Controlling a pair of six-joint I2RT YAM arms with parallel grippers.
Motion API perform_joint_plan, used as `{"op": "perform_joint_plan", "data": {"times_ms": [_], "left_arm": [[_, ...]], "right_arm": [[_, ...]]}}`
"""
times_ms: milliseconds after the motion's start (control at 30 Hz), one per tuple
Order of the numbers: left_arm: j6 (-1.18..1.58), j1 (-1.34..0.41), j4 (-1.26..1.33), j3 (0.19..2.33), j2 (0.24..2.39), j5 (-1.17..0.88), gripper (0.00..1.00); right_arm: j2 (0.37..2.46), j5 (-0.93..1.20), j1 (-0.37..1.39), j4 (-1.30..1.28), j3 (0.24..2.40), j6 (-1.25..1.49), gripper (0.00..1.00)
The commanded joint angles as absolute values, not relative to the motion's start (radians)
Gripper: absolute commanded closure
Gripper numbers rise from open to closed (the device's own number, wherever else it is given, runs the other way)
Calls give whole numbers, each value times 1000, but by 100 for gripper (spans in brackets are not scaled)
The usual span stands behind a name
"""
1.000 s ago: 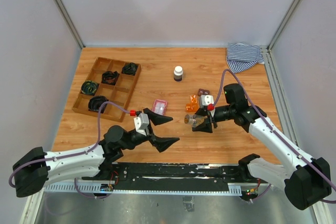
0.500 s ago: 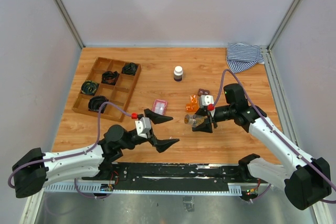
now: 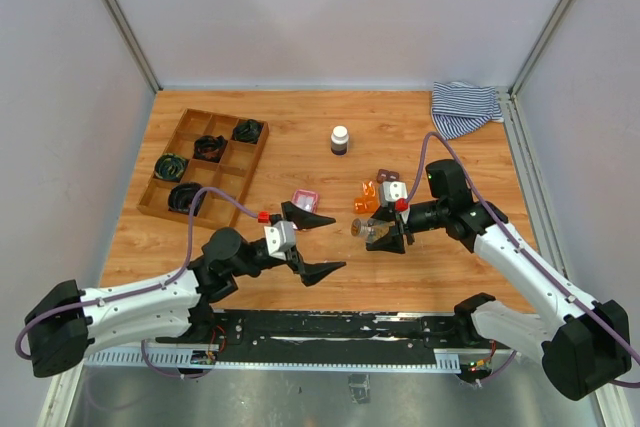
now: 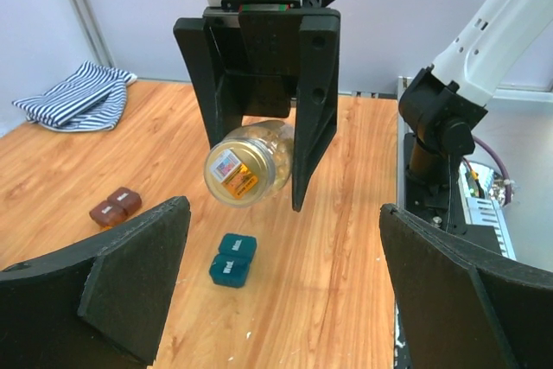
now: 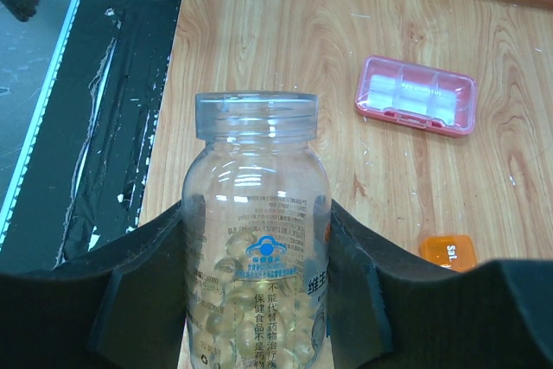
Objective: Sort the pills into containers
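Note:
My right gripper [image 3: 378,233] [image 5: 257,213] is shut on a clear capped bottle [image 3: 361,229] [image 5: 255,274] [image 4: 248,162] part full of pale yellow softgel pills, held on its side above the table. The left gripper [image 3: 335,243] [image 4: 281,248] is wide open and holds nothing, its fingers pointing at the bottle from the left. Four containers lie on the table: a pink case [image 3: 303,197] [image 5: 415,95] partly behind a left finger, an orange case [image 3: 367,202] [image 5: 448,251], a brown case [image 3: 388,177] [image 4: 115,206], and a teal case [image 4: 232,258] below the bottle.
A wooden compartment tray [image 3: 228,179] with black coils sits at the back left. A small dark bottle with a white cap [image 3: 340,139] stands mid-table. A striped cloth [image 3: 465,107] [image 4: 78,97] lies in the far right corner.
The left arm has slid right, bringing its open fingers closer to the bottle. The right arm and bottle have not moved.

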State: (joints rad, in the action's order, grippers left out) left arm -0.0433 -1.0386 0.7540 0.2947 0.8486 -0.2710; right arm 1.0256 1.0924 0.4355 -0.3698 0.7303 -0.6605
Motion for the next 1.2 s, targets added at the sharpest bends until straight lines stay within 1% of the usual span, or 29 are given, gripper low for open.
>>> {"op": "perform_joint_plan", "data": {"times_ms": [0,167,400,600,800,967,1167], "left_arm": [[-45,-1013,763,323,870,-322,1],[-38,-1002,764,333,883,-343,1],[-118,-978,718,387,902,-420,1],[-144,-934,673,456,975,-509,4],[-165,-918,634,524,1076,-511,6],[-173,-915,620,569,1141,-513,10],[-161,-916,621,577,1154,-518,16]], "right_arm": [[1011,1114,433,-375,768,-681,99],[1011,1114,433,-377,768,-684,100],[1011,1115,433,-380,768,-687,99],[1005,1121,433,-380,767,-689,100],[1003,1125,433,-380,767,-687,99],[1000,1126,433,-380,768,-688,99],[1000,1126,433,-380,767,-688,99]]}}
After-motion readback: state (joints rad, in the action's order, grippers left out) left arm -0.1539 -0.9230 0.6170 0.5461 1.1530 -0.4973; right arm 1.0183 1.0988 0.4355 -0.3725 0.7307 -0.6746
